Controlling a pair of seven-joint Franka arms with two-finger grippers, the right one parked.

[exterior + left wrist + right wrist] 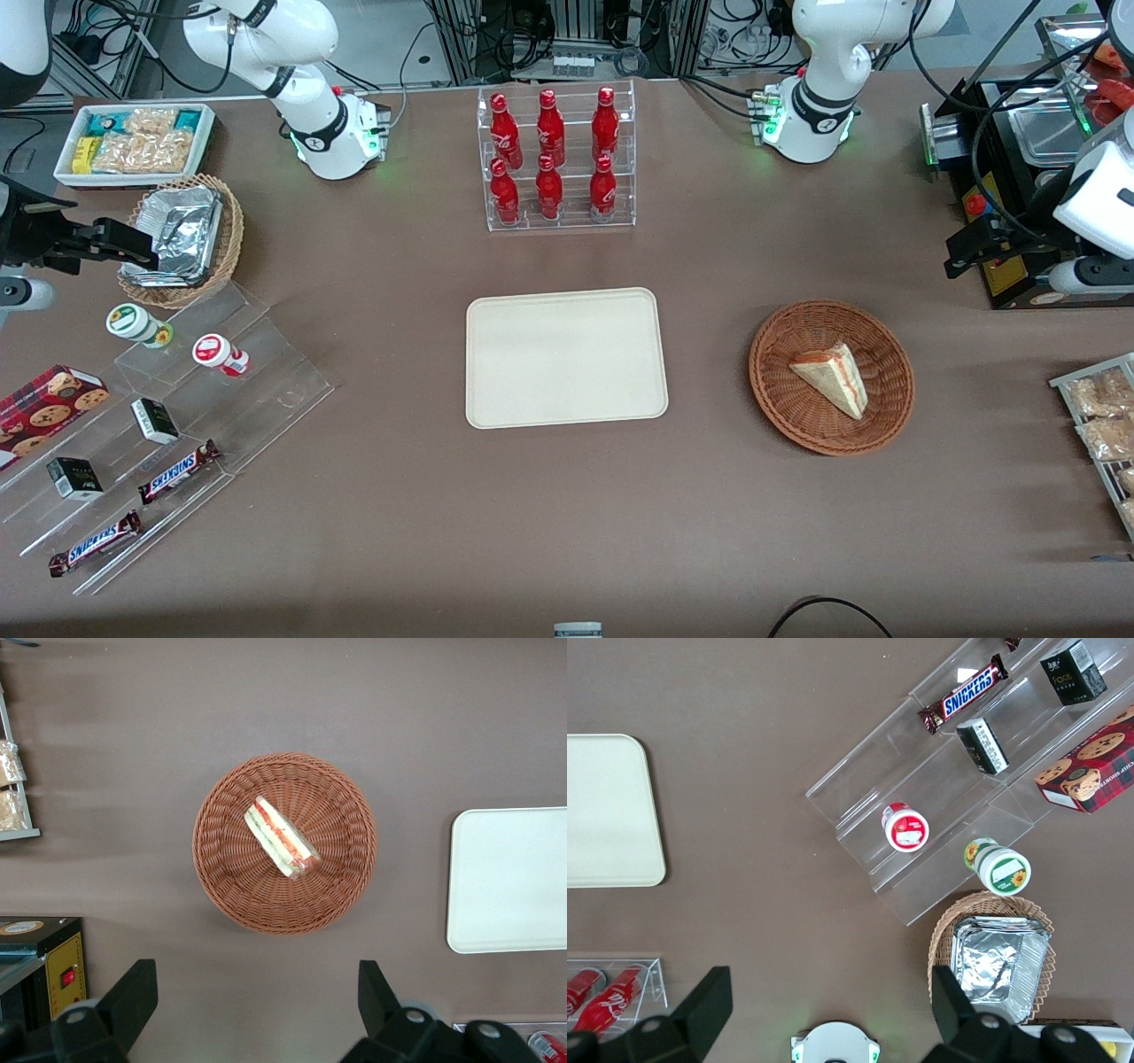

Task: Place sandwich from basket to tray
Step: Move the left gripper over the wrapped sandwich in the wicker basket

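The pale triangular bread sandwich (282,838) with red and green filling lies in the round reddish-brown wicker basket (223,895), well apart from the flat cream rectangular tray (514,399). The left arm's black two-finger gripper (257,997) hangs high above the basket, wide open and empty. The sandwich looks light and soft, so a gentle pinch across its flat bread faces seems safest

I'm seeing the gripper (257,1001) cut off by the frame edge in the left wrist view, only its two dark fingers (133,997) poking in, spread wide apart. In the front view it's sitting at the picture's edge and I'm making out its fingers there. The tray (509,879) is running out of the wrist frame, one end missing. The sandwich (831,378) is lying on its side, so its underside against the basket (780,390) is staying hidden from me. The rack of bagged snacks (1099,416) is getting clipped by the front picture's edge.
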